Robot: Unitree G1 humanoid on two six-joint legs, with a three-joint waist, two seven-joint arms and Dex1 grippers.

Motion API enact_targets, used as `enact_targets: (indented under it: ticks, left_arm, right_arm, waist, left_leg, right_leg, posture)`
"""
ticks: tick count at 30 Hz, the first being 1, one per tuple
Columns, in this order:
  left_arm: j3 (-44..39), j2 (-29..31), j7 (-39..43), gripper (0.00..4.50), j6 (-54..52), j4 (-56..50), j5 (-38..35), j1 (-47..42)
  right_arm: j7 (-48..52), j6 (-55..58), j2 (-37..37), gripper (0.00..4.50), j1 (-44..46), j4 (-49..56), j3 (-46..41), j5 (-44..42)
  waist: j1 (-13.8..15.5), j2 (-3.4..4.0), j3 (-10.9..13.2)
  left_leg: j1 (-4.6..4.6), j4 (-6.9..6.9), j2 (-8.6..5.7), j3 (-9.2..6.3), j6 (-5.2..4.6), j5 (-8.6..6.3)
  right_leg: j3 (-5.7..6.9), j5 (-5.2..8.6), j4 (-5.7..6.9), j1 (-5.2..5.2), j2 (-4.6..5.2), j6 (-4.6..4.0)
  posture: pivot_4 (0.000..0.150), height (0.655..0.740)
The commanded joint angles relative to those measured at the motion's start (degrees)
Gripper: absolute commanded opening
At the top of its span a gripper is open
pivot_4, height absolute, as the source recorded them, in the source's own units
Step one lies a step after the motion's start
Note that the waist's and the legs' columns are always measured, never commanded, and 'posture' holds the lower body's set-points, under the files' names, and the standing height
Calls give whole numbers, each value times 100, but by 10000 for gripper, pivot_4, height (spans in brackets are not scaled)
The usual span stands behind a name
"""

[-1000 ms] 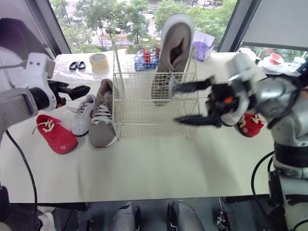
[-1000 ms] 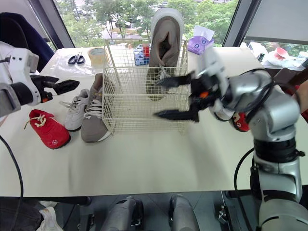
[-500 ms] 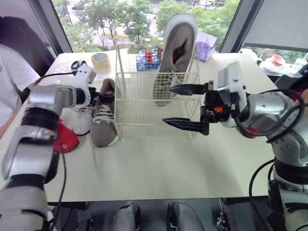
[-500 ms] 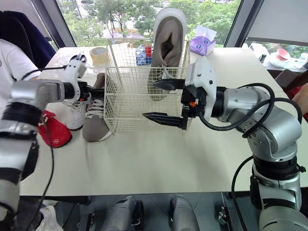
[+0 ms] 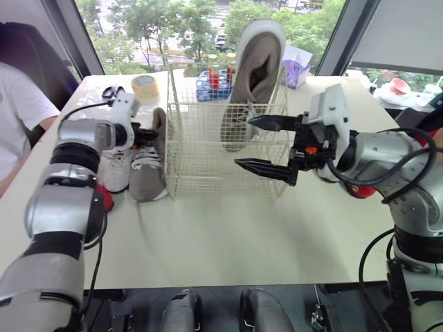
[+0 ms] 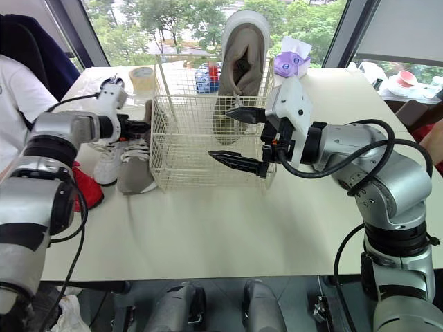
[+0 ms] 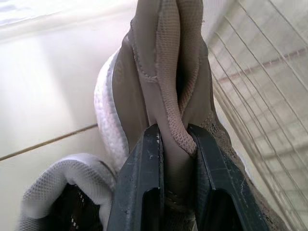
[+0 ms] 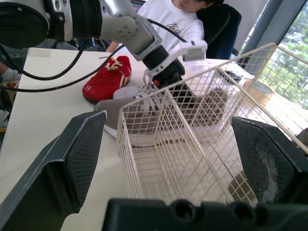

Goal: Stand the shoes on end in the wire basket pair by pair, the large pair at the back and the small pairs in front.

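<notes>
**Operator:** What are your jaws doing, nearest first?

**Robot:** My left gripper is clamped on the tongue of the loose grey sneaker, one finger on each side of it. That arm reaches forward along the left wall of the wire basket. The sneaker's toe sits lower, at the table. A white sneaker lies against it, on the side of my jaws away from the wire. A red shoe peeks from behind that forearm.

**Operator:** And the right?

**Robot:** My right gripper is spread wide and holds nothing. One finger is above the other, and both point across toward my left. They hang just in front of the basket's near right corner; I cannot tell whether they touch the wire. The second red shoe lies behind that forearm.

**Operator:** What's in the basket?

**Robot:** The matching large grey sneaker stands on end at the back right. Its heel is up and well above the rim, and its opening faces me. Any lettering is too small to read.

**Operator:** Beyond it?

**Robot:** A tape roll, scissors, a blue crate and a purple tissue box. A person in a white shirt sits at my left.
</notes>
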State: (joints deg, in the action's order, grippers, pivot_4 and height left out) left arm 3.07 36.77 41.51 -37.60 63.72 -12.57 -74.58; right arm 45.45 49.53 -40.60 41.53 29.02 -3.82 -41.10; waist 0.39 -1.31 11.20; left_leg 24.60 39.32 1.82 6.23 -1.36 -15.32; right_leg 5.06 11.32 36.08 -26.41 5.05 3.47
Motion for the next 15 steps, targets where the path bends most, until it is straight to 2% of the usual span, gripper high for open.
enact_targets:
  ticks: [1, 4, 8, 11, 15]
  left_arm:
    - [-806, 751, -548, 1873, -217, -1189, -174, -646]
    - [-1198, 978, -932, 1873, -258, -1892, -221, -833]
    - [-1973, 778, -1581, 1873, 397, -2384, -546, -1314]
    - [-2005, 254, -2357, 1873, 2432, -2873, -145, -1516]
    - [-1459, -690, -2712, 1873, 4390, -3373, 455, -1297]
  right_arm:
    - [-20, 28, -52, 45000, 148, 29, -419, -389]
    - [-24, 88, -104, 45000, 212, -82, -596, -627]
    - [-78, 92, -54, 45000, 404, -339, -801, -938]
    - [-464, 220, 304, 45000, 878, -739, -1415, -2044]
    - [-709, 243, 286, 45000, 1084, -1072, -1721, -2457]
  waist:
    - [-39, -15, 9]
    - [-93, -20, 12]
    - [-42, -20, 11]
    - [42, -20, 11]
    - [167, -23, 10]
  left_leg:
    - [4, 0, 3, -1, 1, 0]
    - [19, -3, 5, -4, 11, 7]
    - [21, -2, -3, -2, 17, 10]
    - [19, 12, -4, 0, 1, 0]
    - [21, 36, -4, 0, 14, 7]
  right_leg:
    - [0, 0, 0, -5, 0, 0]
    - [3, -1, 2, -13, 0, 1]
    - [4, 1, -5, -4, 14, 5]
    - [4, 0, -11, 1, 19, 6]
    - [15, -1, -6, 15, 20, 6]
  posture:
    - [1500, 7400]
    - [1500, 7400]
    - [1500, 7400]
    - [1500, 7400]
    - [1500, 7400]
